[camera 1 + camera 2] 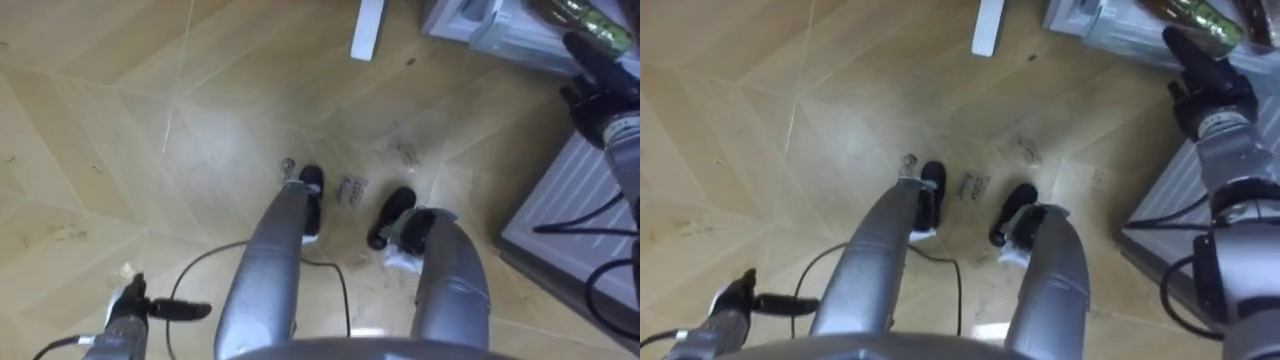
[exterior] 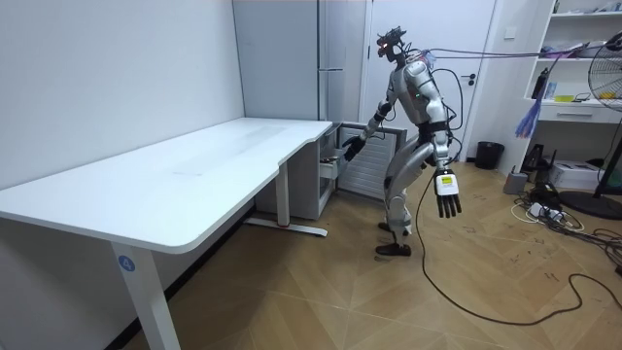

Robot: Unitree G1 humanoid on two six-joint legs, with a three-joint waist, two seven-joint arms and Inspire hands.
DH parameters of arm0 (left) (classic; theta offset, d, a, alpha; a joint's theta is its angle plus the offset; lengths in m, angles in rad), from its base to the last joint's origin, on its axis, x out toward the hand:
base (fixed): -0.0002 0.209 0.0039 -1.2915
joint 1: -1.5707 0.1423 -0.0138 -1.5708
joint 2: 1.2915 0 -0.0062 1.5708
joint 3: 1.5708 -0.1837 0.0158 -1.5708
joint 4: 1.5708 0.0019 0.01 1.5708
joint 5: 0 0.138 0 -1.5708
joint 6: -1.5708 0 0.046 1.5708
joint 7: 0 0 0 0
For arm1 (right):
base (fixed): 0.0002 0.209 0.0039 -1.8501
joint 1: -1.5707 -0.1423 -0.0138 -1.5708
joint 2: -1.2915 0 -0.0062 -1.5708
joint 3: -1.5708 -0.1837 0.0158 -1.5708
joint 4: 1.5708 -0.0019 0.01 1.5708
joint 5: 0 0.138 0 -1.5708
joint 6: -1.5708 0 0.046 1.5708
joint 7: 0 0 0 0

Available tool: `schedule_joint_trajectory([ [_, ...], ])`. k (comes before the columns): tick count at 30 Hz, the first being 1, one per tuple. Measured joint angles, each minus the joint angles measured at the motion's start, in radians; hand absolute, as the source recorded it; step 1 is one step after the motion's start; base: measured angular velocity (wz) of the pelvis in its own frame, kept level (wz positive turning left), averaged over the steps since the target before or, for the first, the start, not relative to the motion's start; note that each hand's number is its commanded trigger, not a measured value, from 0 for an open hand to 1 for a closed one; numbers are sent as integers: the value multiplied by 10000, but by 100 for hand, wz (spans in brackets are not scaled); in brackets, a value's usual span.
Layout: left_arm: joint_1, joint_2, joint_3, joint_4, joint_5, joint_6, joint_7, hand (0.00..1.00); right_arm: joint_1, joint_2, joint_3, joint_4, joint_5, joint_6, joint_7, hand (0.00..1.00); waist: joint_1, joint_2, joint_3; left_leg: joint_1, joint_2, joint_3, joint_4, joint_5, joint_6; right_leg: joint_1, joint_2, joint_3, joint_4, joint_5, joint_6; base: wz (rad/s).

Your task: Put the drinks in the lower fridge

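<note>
A drink bottle (image 1: 585, 15) with a green and brown wrap lies in the pale open compartment (image 1: 480, 28) of the lower fridge (image 2: 335, 160), at the top right of the eye views. My right hand (image 1: 1202, 75) reaches up to it with straight fingers. Its fingertips (image 1: 1173, 40) sit just under the bottle and are not curled round it. My left hand (image 1: 132, 305) hangs by my side at the lower left, fingers relaxed, holding nothing. In the room view I stand bent slightly toward the fridge, right hand (image 2: 351, 148) at its low opening, left hand (image 2: 447, 194) hanging down.
A white ribbed panel (image 1: 575, 205) of the fridge stands close to my right leg. The white desk (image 2: 194, 170) stands beside the fridge, and its foot (image 1: 368, 28) lies on the wooden floor ahead of me. A fan and cables (image 2: 559, 209) are behind me.
</note>
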Motion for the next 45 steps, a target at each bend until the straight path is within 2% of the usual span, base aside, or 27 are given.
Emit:
schedule_joint_trajectory([
  [3, 309, 207, -147, -706, -223, -6, 17, 0, -1, -16, 35, -762, 314, 3, -937, 0, 4, -41, 11, -153, -40, 19, -134, 163, 74, -186, -148, -108, 24, 58, -67, 3],
  [5, 413, 301, -148, -1015, -222, -41, 121, 0, -81, -26, 86, -1111, 457, 2, -1419, 0, 2, -57, 10, -238, -46, 19, -221, 287, 35, -307, -164, -119, 21, 74, -95, 2],
  [7, 441, 354, -146, -1021, -244, -166, 178, 0, -456, -26, 370, -1242, 502, 34, -2083, 0, 1, -83, 10, -236, -87, 16, -369, 424, -14, -305, -411, -382, 35, 118, -171, 0],
  [10, 486, 494, -176, -1013, -485, -258, 176, 0, -1026, -118, 628, -1241, 659, 26, -2503, 0, -8, -107, 21, -218, -189, -36, -689, 675, -143, -264, -798, -853, 37, 144, -257, 11],
  [14, 520, 724, -181, -985, -765, -282, 178, 0, -1357, -192, 784, -1242, 665, -8, -2716, 0, 36, -137, 35, -199, -183, -260, -868, 890, -311, -126, -886, -1251, 58, 100, -494, 21],
  [19, 837, 735, -228, -1044, -852, -380, 173, 0, -1826, -215, 1000, -1297, 706, -83, -2899, 0, 78, -184, 51, -219, 14, -308, -904, 989, -474, -93, -916, -1616, 149, -6, -758, 7],
  [24, 949, 744, -230, -1161, -873, -461, 175, 0, -2217, -262, 1455, -1604, 688, -281, -3127, 0, 93, -192, 56, -223, 13, -384, -946, 1025, -534, -92, -937, -1722, 206, -81, -893, 4],
  [26, 963, 745, -225, -1237, -898, -546, 180, 0, -2217, -383, 1480, -2002, 686, -326, -3189, 0, 93, -195, 58, -220, -11, -390, -933, 1024, -534, -95, -980, -1727, 256, -106, -901, 3],
  [28, 1075, 752, -198, -1447, -967, -720, 370, 0, -2403, -555, 1571, -2867, 674, -546, -3359, 0, 93, -200, 55, -198, -28, -387, -925, 1022, -532, -75, -1008, -1727, 269, -119, -887, 0],
  [30, 1194, 764, -194, -1607, -968, -819, 454, 0, -2335, -554, 1643, -2838, 653, -577, -3471, 0, 91, -216, 57, -186, -56, -427, -914, 1021, -529, -29, -1013, -1743, 278, -139, -848, 6],
  [35, 1230, 764, -225, -1593, -960, -812, 668, 0, -2341, -580, 1642, -2966, 315, -580, -4026, 0, 106, -211, 53, -216, -157, -538, -873, 1021, -525, -22, -1040, -1751, 332, -171, -779, 6],
  [45, 1337, 764, -460, -1589, -970, -807, 779, 0, -2351, -579, 1662, -3141, -170, -580, -4759, 0, 161, -208, 51, -205, -181, -609, -761, 1036, -554, 18, -1077, -1764, 496, -266, -812, 1],
])
